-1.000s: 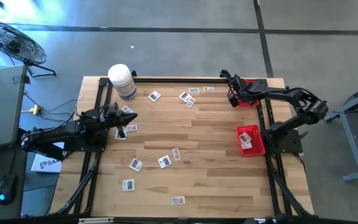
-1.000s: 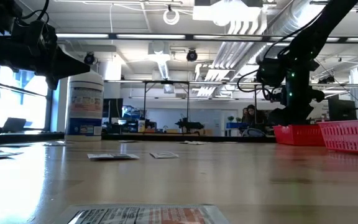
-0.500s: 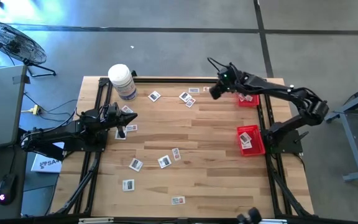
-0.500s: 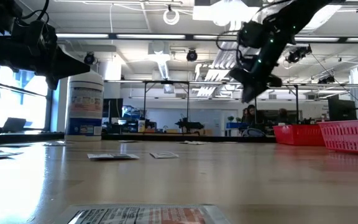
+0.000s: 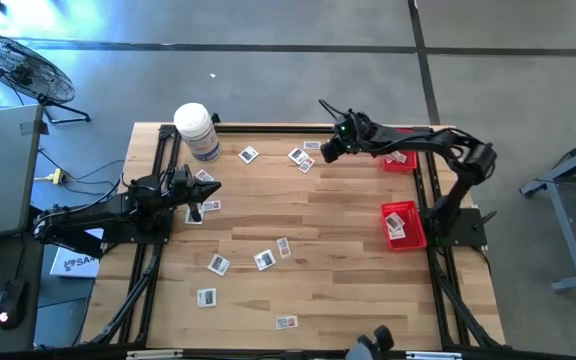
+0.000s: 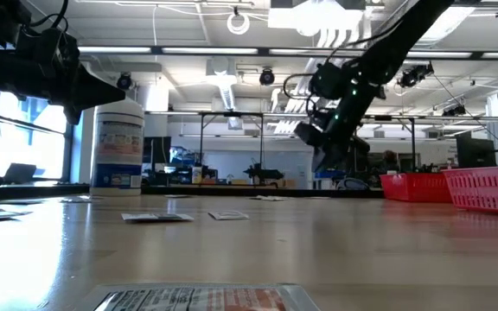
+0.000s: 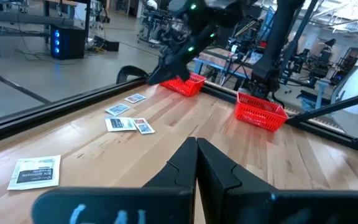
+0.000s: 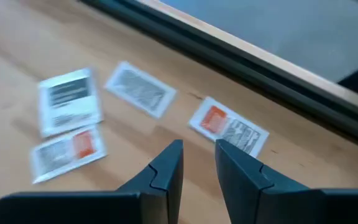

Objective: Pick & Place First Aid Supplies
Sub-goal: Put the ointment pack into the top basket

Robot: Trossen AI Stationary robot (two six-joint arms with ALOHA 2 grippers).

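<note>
Small white packets with dark and reddish print lie flat across the wooden table; one cluster (image 5: 301, 159) sits near the far edge, others (image 5: 264, 260) lie mid-table. My right gripper (image 5: 325, 150) hovers open with a narrow gap above the far cluster; in its wrist view (image 8: 197, 149) several packets (image 8: 229, 127) lie just beyond the fingertips. In the low view, my right gripper (image 6: 322, 158) is clear of the tabletop. My left gripper (image 5: 216, 187) is shut and empty (image 7: 196, 144), hovering by the left edge over a few packets (image 5: 211, 206).
A big white jar (image 5: 196, 130) with a bluish label stands at the far left corner. Two red baskets sit on the right: one (image 5: 400, 161) at the far edge under my right arm, one (image 5: 404, 225) mid-right holding packets. Black rails frame the table.
My right gripper has swung from over the far red basket toward the table's left along the far edge, and is now over the far packet cluster. The packets on the table have not moved.
</note>
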